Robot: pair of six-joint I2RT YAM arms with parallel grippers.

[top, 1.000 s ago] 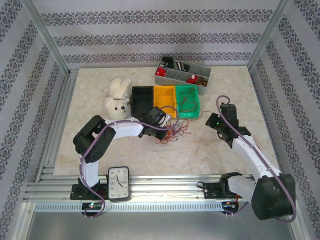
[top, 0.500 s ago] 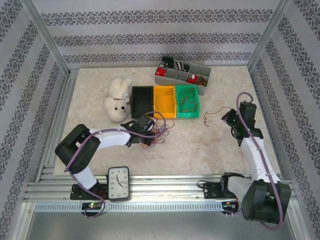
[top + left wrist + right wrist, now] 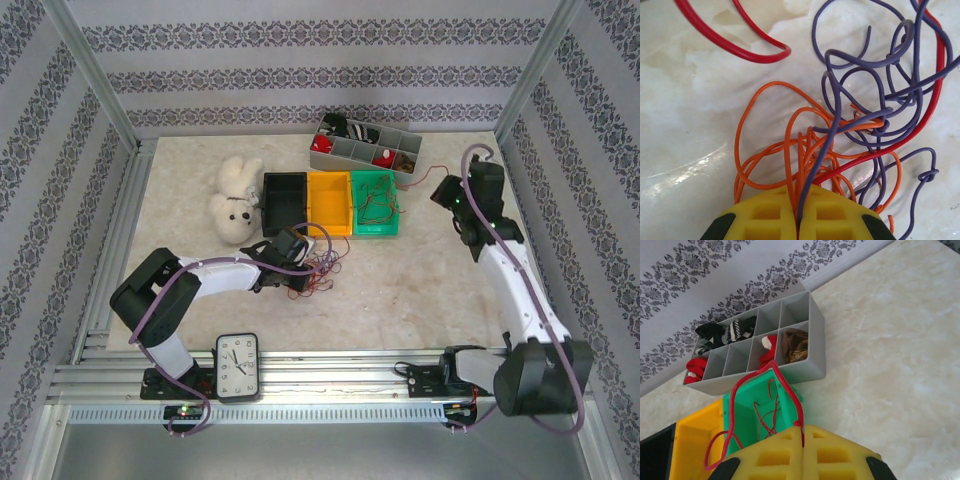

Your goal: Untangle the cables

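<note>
The table [image 3: 420, 300] is seen whole from above and behind the arm bases [image 3: 180, 380] by the top external camera, faced toward the far wall [image 3: 300, 70]. The left wrist camera is pointed down, very near the cables [image 3: 879, 124]. The right wrist camera is held higher and tilted toward the green bin [image 3: 742, 415] and grey divided tray [image 3: 816, 345], both shared with the top view.

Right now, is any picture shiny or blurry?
Left wrist: a white glare streak shines on the marble table, but the cable tangle is sharp. Right wrist: the red cable and grey divider box look crisp. Top external: even light, soft shadows, everything small.
</note>
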